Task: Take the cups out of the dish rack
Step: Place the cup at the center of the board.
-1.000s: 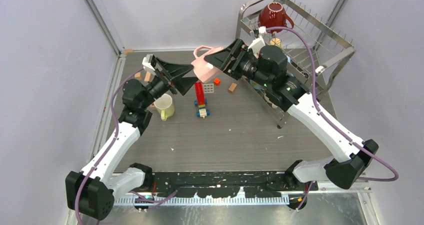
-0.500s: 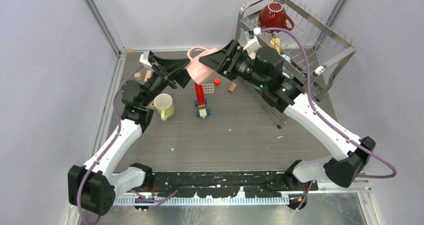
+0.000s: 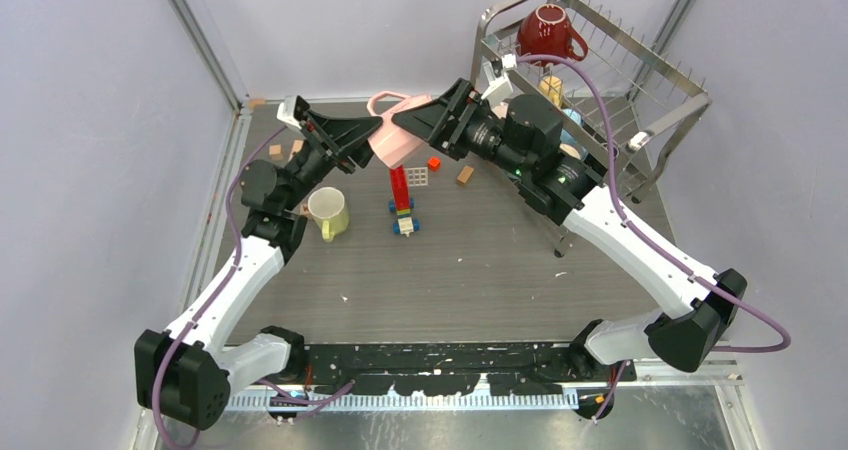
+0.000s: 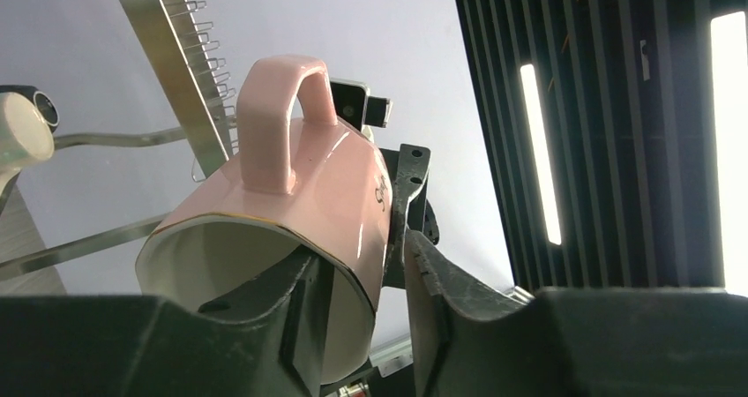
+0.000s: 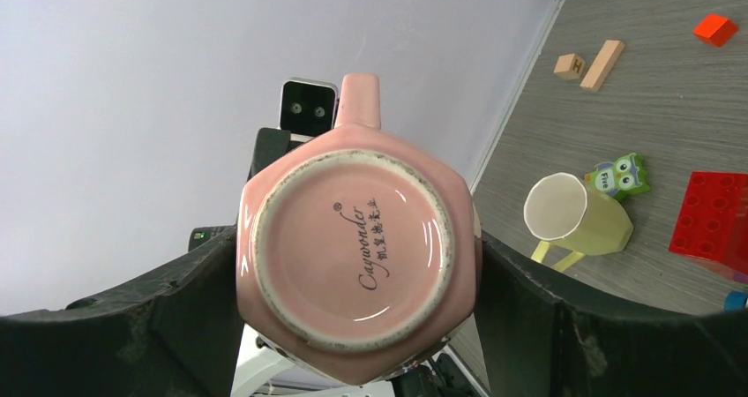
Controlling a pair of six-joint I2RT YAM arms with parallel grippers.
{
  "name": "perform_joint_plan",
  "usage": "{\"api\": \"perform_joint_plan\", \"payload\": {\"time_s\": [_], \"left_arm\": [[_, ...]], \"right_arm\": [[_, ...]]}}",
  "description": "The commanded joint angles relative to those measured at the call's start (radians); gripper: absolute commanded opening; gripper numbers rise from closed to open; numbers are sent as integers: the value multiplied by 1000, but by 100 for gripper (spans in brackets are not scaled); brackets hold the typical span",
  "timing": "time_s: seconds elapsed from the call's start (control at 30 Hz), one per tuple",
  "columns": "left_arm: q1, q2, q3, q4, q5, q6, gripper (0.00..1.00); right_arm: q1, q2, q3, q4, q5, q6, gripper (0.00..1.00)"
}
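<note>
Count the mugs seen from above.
5: pink mug in the right claw, yellow mug on the table, red mug atop the rack, tan mug, blue mug inside it; more possibly hidden.

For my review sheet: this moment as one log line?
phase: mid-air handover | pink mug: held by right end effector | left end effector: astride rim, grip unconfirmed

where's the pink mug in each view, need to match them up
Top external: the pink mug is upper middle, left of the dish rack.
Left wrist: the mug is centre-left, tilted, its rim toward the camera.
Right wrist: the mug is at centre, its base facing the camera.
Shared landmark: its handle, at the mug's top in every view.
</note>
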Motion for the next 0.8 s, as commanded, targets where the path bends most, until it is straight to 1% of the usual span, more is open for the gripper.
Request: {"api": "perform_joint_plan", "payload": {"time_s": [0.0,0.17,0.2,0.23,0.27,0.3,0.37,0.4,0.47,0.63,0.67,0.7,0.77], "left_arm": [[-12,-3,53,75,-1,-5,33],[-19,4,61,75,4,3,21],[-21,6,63,73,6,5,12],[-21,7,66,69,9,9,5],[-23,7,71,61,13,16,2],[-23,6,74,51,14,25,0],[-23,3,77,38,14,43,0],[-23,2,77,37,12,50,0],[-23,-1,77,31,5,59,0],[-23,-10,69,35,-43,69,0],[-23,-9,68,42,-57,67,0],[-23,-11,65,55,-72,64,0],[-23,-10,60,86,-106,57,0]], "right_arm": [[12,-13,45,144,-5,12,5],[12,-9,47,140,-3,11,5],[12,-9,47,140,-4,9,5],[12,-9,47,140,-2,9,5],[12,-9,47,138,0,8,5],[12,-9,46,138,1,7,5],[14,-9,50,131,3,3,6],[13,-9,52,125,3,0,9],[14,-11,53,117,6,-4,26],[16,-24,50,92,16,-28,79],[17,-28,50,82,21,-34,86],[17,-33,48,79,27,-40,91],[18,-45,47,42,40,-55,99]]}}
